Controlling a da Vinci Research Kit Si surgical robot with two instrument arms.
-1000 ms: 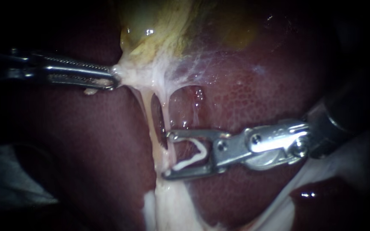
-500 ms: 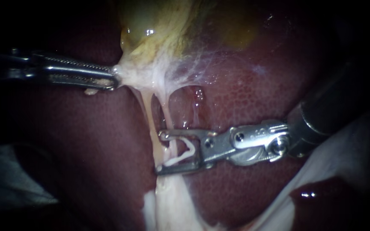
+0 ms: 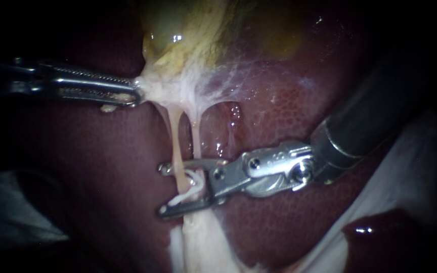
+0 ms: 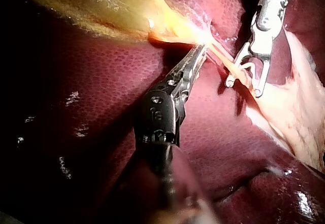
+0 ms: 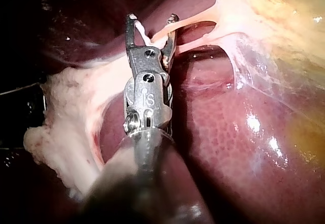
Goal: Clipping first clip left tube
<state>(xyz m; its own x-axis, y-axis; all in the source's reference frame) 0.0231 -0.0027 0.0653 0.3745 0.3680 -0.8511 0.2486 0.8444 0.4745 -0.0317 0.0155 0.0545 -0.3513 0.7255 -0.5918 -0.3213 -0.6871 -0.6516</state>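
My left instrument [image 3: 136, 94] has its jaws clamped on the gallbladder [image 3: 188, 30] at its neck, holding it taut. My right instrument [image 3: 164, 189] has its jaws wide, carrying an unclosed white clip [image 3: 192, 186] astride the left tube [image 3: 176, 134]. I judge the placement done. Squeezing the clip closed remains.

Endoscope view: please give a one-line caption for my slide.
Right instrument holds an open clip astride the left tube; left instrument grips tissue below the gallbladder.
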